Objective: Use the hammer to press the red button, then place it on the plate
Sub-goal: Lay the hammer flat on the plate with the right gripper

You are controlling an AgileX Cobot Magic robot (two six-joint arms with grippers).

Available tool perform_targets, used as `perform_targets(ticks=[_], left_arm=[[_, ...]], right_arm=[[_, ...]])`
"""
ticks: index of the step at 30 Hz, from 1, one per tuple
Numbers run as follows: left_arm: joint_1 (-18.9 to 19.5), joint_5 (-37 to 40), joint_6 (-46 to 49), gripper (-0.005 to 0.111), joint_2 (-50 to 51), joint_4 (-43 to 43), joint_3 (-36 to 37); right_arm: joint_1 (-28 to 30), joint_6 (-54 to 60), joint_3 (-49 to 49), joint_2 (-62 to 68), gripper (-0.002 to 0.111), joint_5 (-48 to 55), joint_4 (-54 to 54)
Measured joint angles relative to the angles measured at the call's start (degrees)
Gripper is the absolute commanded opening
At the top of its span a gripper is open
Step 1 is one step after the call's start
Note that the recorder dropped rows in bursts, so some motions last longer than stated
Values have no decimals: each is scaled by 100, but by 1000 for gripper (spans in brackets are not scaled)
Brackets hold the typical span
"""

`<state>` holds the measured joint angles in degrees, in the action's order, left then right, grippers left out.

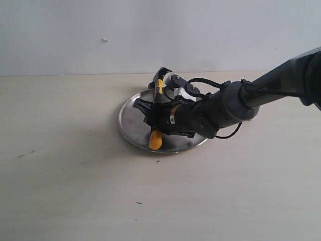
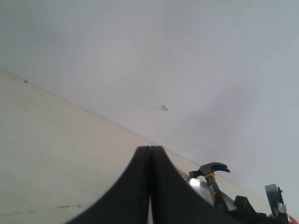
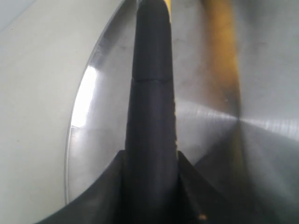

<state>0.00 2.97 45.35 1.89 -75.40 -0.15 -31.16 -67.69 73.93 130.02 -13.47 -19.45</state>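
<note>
The hammer [image 1: 156, 138] is held over the round silver plate [image 1: 131, 120]. Its yellow end is low near the plate's front rim and its dark head [image 1: 163, 73] is raised at the far side. My right gripper [image 1: 159, 116] is shut on the black handle [image 3: 152, 93], with the plate's shiny surface [image 3: 107, 116] under it. The left wrist view also shows the hammer [image 2: 211, 175] standing over the plate's rim [image 2: 195, 183]. My left gripper [image 2: 150, 149] is shut and empty, away from the plate. The red button is hidden in the exterior view behind the right arm.
The pale wooden table [image 1: 70, 175] lies all around the plate and meets a plain white wall [image 1: 150, 35] at the back. The right arm [image 1: 235, 103] reaches in from the right, over the plate's right half.
</note>
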Motion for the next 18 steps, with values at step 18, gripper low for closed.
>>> perform_targets(ticks=[18], left_arm=[[0, 0, 0, 0, 0, -12, 0]], right_arm=[[0, -13, 0, 0, 8, 0, 0]])
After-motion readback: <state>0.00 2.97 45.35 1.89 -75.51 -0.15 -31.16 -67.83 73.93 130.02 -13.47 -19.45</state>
